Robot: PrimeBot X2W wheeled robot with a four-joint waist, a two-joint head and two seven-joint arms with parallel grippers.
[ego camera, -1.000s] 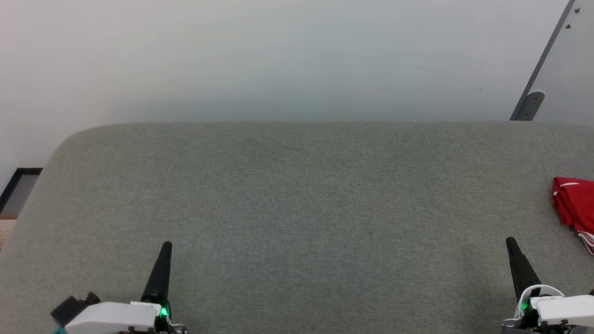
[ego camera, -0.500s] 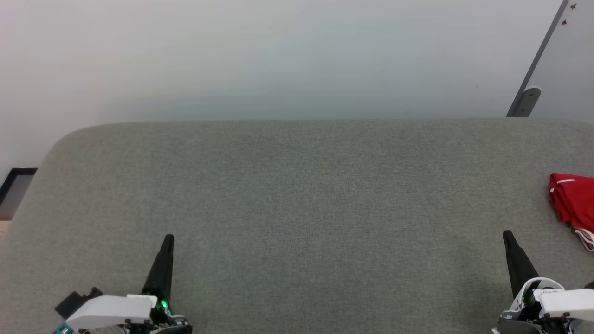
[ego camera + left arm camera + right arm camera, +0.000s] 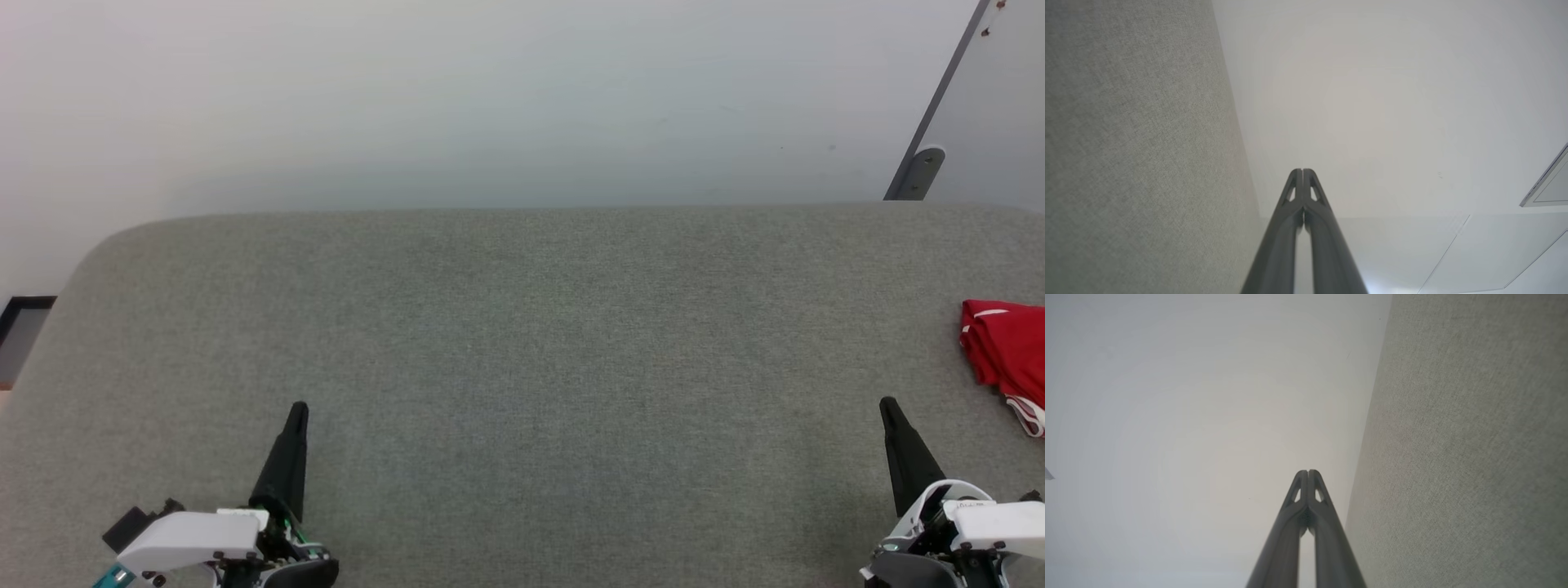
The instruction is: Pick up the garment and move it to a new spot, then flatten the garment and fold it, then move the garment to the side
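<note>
Entry: folding station, as I see it from the remote desk

- Left hand (image 3: 298,407): clenched, fingers pressed tip to tip, grasping nothing; parked low over the near left of the worktop (image 3: 522,327). Its wrist view shows the two fingers meeting with no gap (image 3: 1302,171).
- Right hand (image 3: 885,403): likewise clenched and empty, over the near right; its wrist view confirms the tips together (image 3: 1308,472).
- Garment (image 3: 1006,351): red with white trim, gathered in loose folds at the far right of the worktop, cut off by the picture's edge, well apart from the left hand and near (not touching) the right.
- Wall (image 3: 490,98): pale, behind the worktop.

Progress, my judgement: no step is in hand. The garment is not spread flat in the middle. Whether it is the folded piece already moved aside or the heap not yet picked up, I cannot tell, since most of it is out of frame.

Change since a second ago: the whole head picture has slid, so the camera moved. The garment keeps its place on the worktop, and both hands sit a little higher in frame, clenched as before
</note>
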